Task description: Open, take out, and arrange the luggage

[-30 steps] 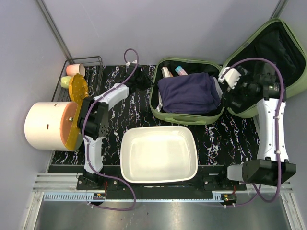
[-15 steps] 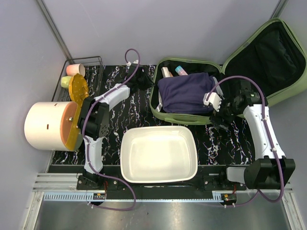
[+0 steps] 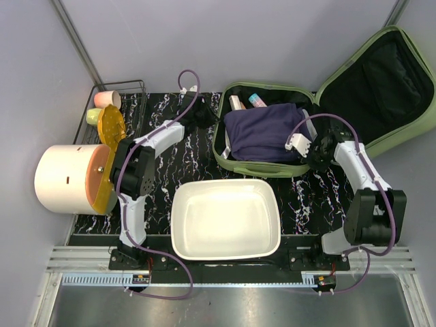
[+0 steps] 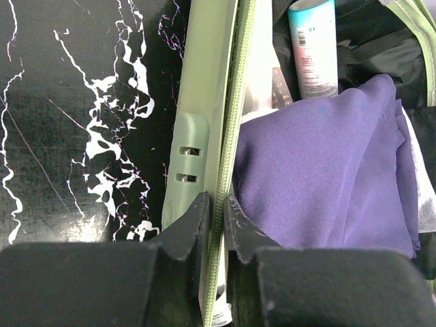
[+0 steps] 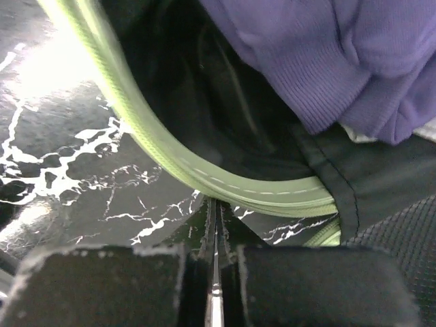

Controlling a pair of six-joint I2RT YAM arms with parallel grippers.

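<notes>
Left gripper [image 4: 216,204] pinches the left rim of the suitcase [image 3: 259,168], which lies open with a purple cloth [image 3: 266,133] inside. Right gripper [image 5: 215,208], fingers pressed together, sits at the suitcase's near right corner.

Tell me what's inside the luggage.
A purple garment fills most of the luggage. At the far end lie a teal-capped tube and a beige box. Whatever lies under the garment is covered; only a white edge shows beside it.
</notes>
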